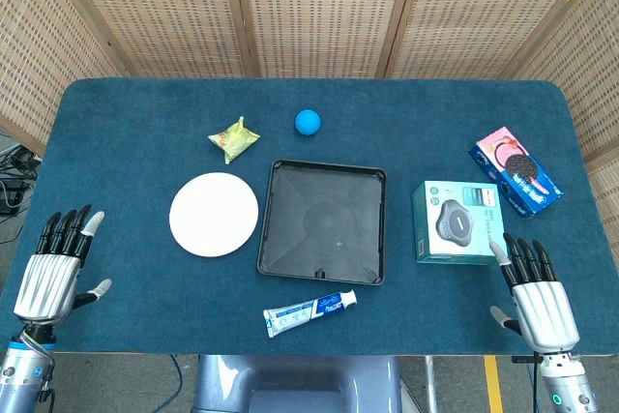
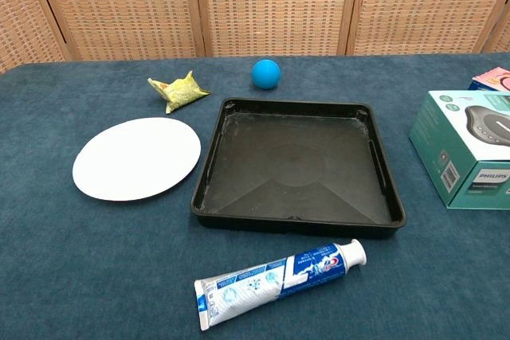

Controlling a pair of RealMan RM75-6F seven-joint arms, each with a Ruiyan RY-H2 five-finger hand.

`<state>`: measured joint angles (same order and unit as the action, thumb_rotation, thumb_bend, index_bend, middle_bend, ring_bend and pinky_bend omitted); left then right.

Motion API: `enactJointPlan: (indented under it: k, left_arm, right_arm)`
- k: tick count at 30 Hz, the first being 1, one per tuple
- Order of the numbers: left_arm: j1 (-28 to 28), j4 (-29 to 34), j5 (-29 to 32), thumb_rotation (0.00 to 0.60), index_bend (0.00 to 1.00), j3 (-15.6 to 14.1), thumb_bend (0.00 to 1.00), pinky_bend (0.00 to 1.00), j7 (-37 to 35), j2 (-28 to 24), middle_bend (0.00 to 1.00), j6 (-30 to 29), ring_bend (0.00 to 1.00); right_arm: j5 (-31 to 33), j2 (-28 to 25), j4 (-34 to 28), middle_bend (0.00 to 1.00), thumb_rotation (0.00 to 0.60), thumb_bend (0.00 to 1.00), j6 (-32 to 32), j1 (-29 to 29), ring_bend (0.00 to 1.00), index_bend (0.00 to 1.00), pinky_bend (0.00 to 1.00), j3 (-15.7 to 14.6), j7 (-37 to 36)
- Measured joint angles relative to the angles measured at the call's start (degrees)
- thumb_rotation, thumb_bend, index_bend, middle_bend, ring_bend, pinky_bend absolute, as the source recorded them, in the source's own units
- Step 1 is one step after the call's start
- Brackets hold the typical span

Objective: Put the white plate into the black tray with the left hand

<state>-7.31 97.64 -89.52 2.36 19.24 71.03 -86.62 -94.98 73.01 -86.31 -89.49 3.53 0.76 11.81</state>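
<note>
The white plate [image 1: 214, 214] lies flat on the blue tablecloth [image 1: 126, 123], just left of the black tray [image 1: 324, 222], with a narrow strip of cloth between them. Nothing touches it. The tray is square and sits near the middle of the table with nothing inside it.

The left hand [image 1: 53, 268] is held above the near left corner of the table, palm down, its dark-tipped fingers [image 1: 70, 223] spread apart and pointing away from the robot, holding nothing. It is well apart from the plate. The right hand [image 1: 537, 292] mirrors it at the near right corner, its fingers likewise spread and empty, just in front of a teal Philips box [image 1: 457, 221]. Neither hand shows in the chest view.

Behind the plate lies a crumpled yellow-green snack packet [image 1: 233, 138], and to the right of it, behind the tray's far edge, a small blue ball [image 1: 308, 122]. A toothpaste tube [image 1: 309, 312] lies in front of the tray, near the table's front edge, its white cap pointing right. To the right of the tray stands the teal box, and beyond it, toward the far right edge, a blue and pink packet of sandwich cookies [image 1: 515, 170] lies at an angle. A woven wicker screen [image 1: 319, 7] closes off the back of the scene.
</note>
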Motion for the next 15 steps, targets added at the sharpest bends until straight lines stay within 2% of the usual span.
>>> enactJointPlan:
  k: [15]
  left_arm:
    - [-0.5,-1.7,-0.2,0.600,0.00,0.3,0.00,0.00,0.2,1.9,0.00,0.1,0.00]
  right_arm:
    - [0.5,-0.4,-0.3,0.00,0.600,0.15,0.0,-0.2,0.00,0.02,0.00,0.1,-0.4]
